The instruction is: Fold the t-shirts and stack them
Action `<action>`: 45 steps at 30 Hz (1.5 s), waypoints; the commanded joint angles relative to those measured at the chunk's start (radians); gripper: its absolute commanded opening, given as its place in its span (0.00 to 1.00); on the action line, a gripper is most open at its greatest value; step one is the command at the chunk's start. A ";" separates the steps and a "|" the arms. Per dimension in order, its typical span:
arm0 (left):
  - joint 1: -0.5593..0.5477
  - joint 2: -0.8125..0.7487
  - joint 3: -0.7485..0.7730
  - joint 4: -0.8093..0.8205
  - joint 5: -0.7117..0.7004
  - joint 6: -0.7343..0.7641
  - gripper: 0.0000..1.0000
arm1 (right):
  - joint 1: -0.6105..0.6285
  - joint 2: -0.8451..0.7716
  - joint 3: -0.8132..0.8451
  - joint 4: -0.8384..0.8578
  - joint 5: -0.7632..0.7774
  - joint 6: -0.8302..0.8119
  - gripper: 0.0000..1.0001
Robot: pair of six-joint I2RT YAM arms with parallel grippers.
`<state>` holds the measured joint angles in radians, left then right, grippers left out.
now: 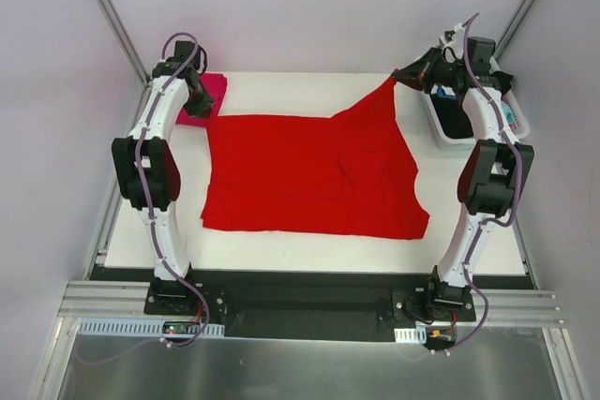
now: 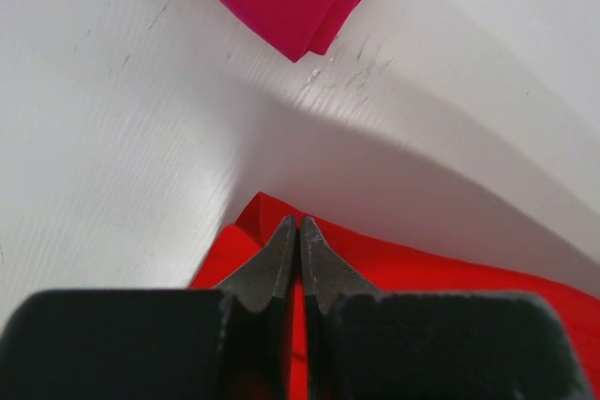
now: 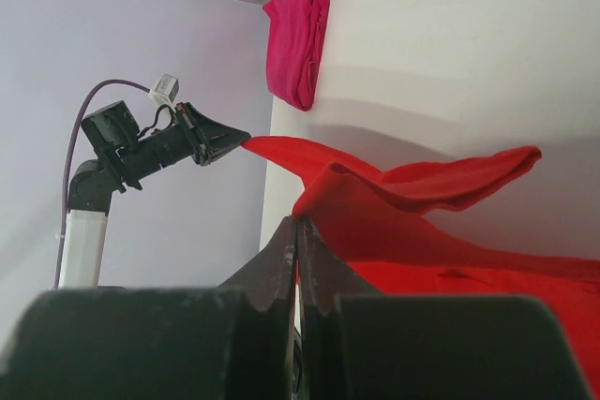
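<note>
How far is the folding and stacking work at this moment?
Done: magenta-pink shirt lies folded, far left. In hand: left gripper and right gripper pinch far corners of the red t-shirt, right one raised. Left: folding it, stacking, then garments in the bin.

Pale lilac walls [image 1: 309,7] on every side, plain and evenly lit. Slanted metal poles [image 1: 105,7] at upper left and upper right of the top view. White table [image 1: 281,252] in the middle, faintly scratched, with soft shadows. Black strip [image 1: 309,292] and aluminium rails [image 1: 94,299] along its lower edge, shiny metal sheet [image 1: 300,367] at the bottom
</note>
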<state>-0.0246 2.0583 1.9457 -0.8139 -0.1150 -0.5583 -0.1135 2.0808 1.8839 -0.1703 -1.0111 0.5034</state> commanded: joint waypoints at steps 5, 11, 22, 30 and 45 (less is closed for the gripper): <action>0.006 -0.127 -0.092 -0.014 0.005 -0.012 0.00 | -0.002 -0.203 -0.156 0.034 -0.024 -0.034 0.01; 0.006 -0.182 -0.157 -0.016 0.011 -0.017 0.00 | -0.002 -0.315 -0.301 0.029 -0.012 -0.062 0.01; 0.006 -0.343 -0.324 -0.014 -0.009 -0.025 0.00 | -0.002 -0.478 -0.451 -0.110 0.016 -0.164 0.01; 0.005 -0.424 -0.401 -0.014 0.003 -0.031 0.00 | -0.014 -0.612 -0.569 -0.182 0.045 -0.216 0.01; 0.005 -0.512 -0.519 0.004 0.017 -0.043 0.00 | -0.022 -0.772 -0.703 -0.365 0.141 -0.342 0.01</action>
<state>-0.0246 1.6131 1.4441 -0.8066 -0.1036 -0.5884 -0.1230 1.3605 1.2045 -0.4744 -0.9005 0.2199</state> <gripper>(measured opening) 0.007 0.015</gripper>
